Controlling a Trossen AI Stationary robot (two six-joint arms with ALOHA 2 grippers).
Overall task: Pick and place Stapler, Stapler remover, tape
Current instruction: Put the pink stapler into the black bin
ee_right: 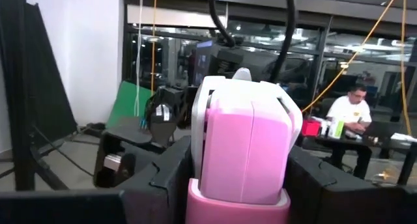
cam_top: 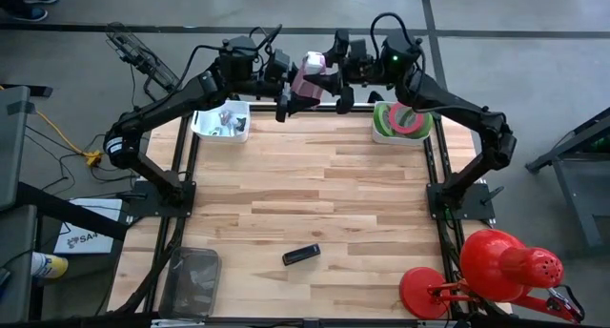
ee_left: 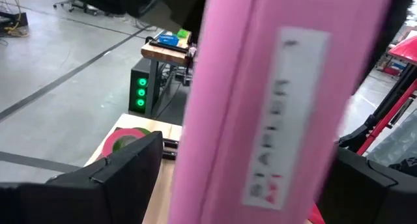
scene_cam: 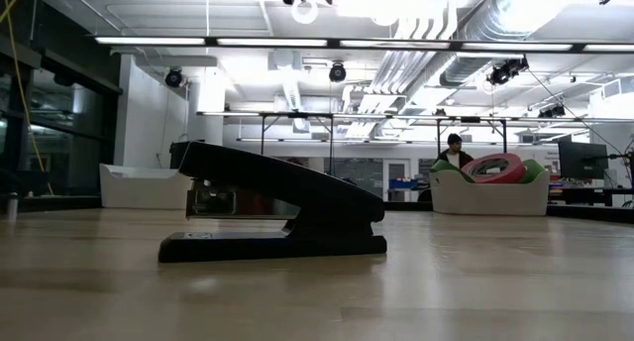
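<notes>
1. Both grippers meet high above the far edge of the table, the left gripper (cam_top: 286, 92) still open and the right gripper (cam_top: 335, 80) clamped on a pink stapler (cam_top: 310, 77), which hangs between them in mid-air.

2. In the left wrist view the pink stapler (ee_left: 273, 107) fills the frame between that arm's dark fingers (ee_left: 124, 165); in the right wrist view its white-and-pink end (ee_right: 246, 139) sits squeezed between the right arm's fingers (ee_right: 169, 172).

3. This looks like a handover, with the left gripper not yet closed.

4. Just right of the pair, at the far right of the table, a white bin (cam_top: 400, 137) holds green and pink tape rolls (cam_top: 400, 120). At the far left, a second white bin (cam_top: 221, 123) holds small items too small to identify.

5. A black stapler (cam_top: 301, 255) lies on the near part of the table (cam_top: 315, 185), well apart from both arms; the low view shows it upright and closed (scene_cam: 277, 207).

6. Risk, as judged from here: if 1 gripper lets go before the other's hold is firm, the pink stapler could drop and miss either bin. If both pull while clenched, it may twist or slip out.

7. A person (ee_right: 348, 113) sits in the room beyond the table.
</notes>
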